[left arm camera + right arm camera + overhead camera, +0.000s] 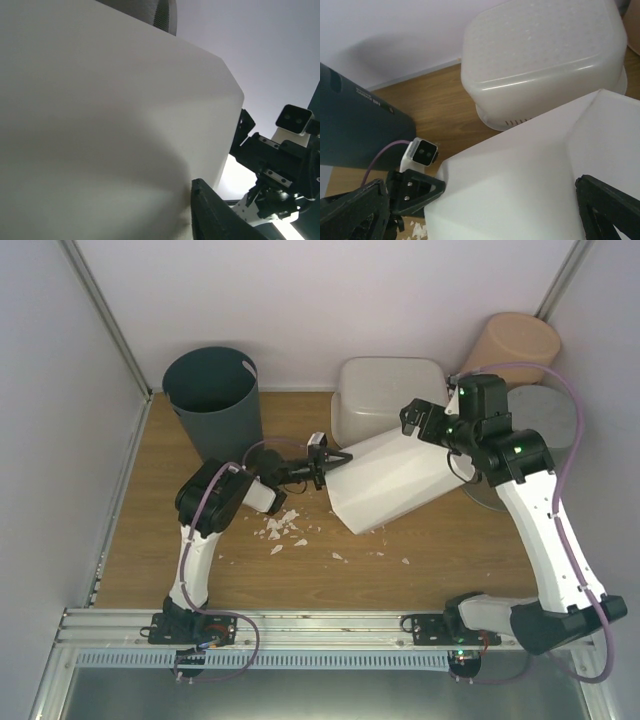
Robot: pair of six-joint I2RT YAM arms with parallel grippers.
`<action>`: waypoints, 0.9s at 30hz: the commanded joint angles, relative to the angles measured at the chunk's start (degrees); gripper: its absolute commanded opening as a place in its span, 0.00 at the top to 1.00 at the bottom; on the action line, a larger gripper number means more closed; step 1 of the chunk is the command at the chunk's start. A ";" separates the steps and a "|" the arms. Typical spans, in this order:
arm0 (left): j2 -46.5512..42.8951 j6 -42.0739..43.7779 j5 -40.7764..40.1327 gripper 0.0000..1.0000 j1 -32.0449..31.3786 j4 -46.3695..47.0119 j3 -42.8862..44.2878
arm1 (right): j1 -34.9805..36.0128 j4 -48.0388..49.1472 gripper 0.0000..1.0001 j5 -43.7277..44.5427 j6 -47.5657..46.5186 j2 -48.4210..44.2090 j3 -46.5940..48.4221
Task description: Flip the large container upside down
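My left gripper [322,464] is pinched on the rim wall of the large container [392,480]. One finger [215,217] presses the outside; the other is hidden. My right gripper [416,422] is spread wide, straddling its base end. The container sits tilted just in front of the translucent tub [385,390].

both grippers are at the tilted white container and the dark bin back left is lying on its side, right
No. The dark bin stands upright, open end up, as the top external view shows. The rest holds: the left gripper and right gripper are at the tilted white container.
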 commanded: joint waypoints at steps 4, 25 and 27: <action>4.29 4.68 6.20 0.56 -3.31 6.05 0.15 | 6.33 4.01 0.00 -15.36 0.15 2.16 -0.47; -7.30 55.04 6.35 0.36 -0.51 -64.52 0.88 | 15.87 6.41 0.00 -13.90 1.33 7.48 -1.78; -6.59 60.24 4.81 0.36 -0.50 -73.39 3.18 | 16.41 7.26 0.00 -14.19 1.42 8.04 -2.22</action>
